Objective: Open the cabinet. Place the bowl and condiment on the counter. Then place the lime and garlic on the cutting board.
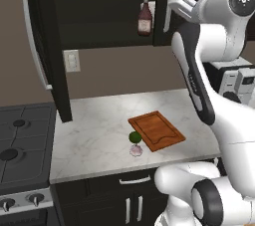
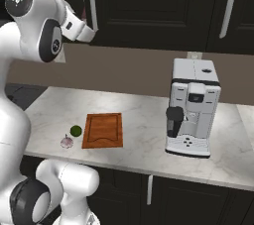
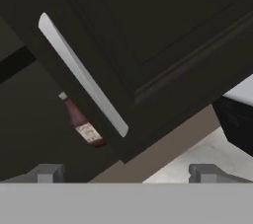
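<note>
Up at the cabinet (image 1: 99, 6), the gripper (image 3: 126, 172) is hovering with jaws spread wide, gripping nothing, facing the right door's silver handle (image 3: 81, 75). Left door is standing open; the condiment (image 1: 144, 18) is sitting upright on the shelf inside. Lime (image 1: 134, 137) and garlic (image 1: 136, 150) are lying on the counter (image 1: 94, 130), just beside the cutting board (image 1: 157, 130).

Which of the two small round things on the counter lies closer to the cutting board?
The green lime, just beside the cutting board; the pale garlic lies further toward the counter edge.
</note>
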Tool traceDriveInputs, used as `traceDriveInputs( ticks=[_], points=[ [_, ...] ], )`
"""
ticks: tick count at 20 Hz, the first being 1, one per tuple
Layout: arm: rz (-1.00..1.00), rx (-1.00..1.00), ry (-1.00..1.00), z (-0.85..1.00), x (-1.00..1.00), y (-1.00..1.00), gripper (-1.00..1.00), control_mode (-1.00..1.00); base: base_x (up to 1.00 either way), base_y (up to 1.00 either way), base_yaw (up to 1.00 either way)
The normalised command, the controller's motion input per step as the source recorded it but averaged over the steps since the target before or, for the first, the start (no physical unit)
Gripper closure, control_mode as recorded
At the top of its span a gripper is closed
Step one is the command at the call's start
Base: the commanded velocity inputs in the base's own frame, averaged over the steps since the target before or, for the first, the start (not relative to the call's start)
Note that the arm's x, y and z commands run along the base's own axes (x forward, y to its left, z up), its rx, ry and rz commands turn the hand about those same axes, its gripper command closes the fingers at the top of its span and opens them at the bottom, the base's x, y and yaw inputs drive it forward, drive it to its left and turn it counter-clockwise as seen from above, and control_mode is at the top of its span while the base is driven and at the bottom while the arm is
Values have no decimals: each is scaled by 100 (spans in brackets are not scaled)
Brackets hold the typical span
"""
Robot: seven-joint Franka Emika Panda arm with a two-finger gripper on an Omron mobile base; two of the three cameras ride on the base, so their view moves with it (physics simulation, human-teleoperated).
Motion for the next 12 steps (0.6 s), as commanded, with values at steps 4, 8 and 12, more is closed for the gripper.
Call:
traceDriveInputs(
  ticks=[4,8,12],
  points=[
    [0,1,6,11,23,0,-100,-100,0,0,0],
    [0,0,6,2,24,0,-100,-100,0,0,0],
    [2,0,9,2,14,-7,-100,-100,0,0,0]
  ],
)
